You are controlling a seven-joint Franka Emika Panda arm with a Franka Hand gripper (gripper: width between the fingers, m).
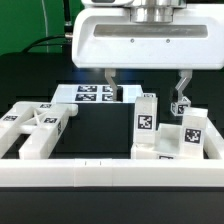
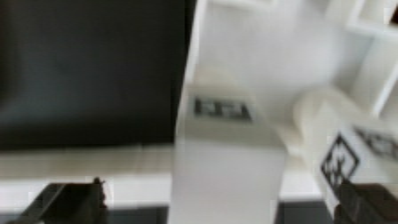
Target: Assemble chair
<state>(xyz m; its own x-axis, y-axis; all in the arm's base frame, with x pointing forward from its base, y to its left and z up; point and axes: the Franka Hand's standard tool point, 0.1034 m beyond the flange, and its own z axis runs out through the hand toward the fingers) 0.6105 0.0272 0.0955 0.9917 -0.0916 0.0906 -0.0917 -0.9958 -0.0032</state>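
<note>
Black matting is covering the desk (image 1: pixel 100 130), and a low white border rail (image 1: pixel 110 175) is fencing its near edge, probably so loose parts are not sliding off. Your tool (image 1: pixel 146 95) is hanging with its jaws spread most of the way open and gripping nothing. That spread seems to be straddling a tall upright chair piece (image 1: pixel 148 120), so I judge you are lining up a grasp. The wrist view is showing that piece (image 2: pixel 231 120) running between the fingers (image 2: pixel 71 200). Other chair parts are lying ready: crossed bars (image 1: pixel 35 125) toward the exterior view's left, a tagged block (image 1: pixel 192 130) toward its right. The marker board (image 1: pixel 95 94) is lying flat behind.
</note>
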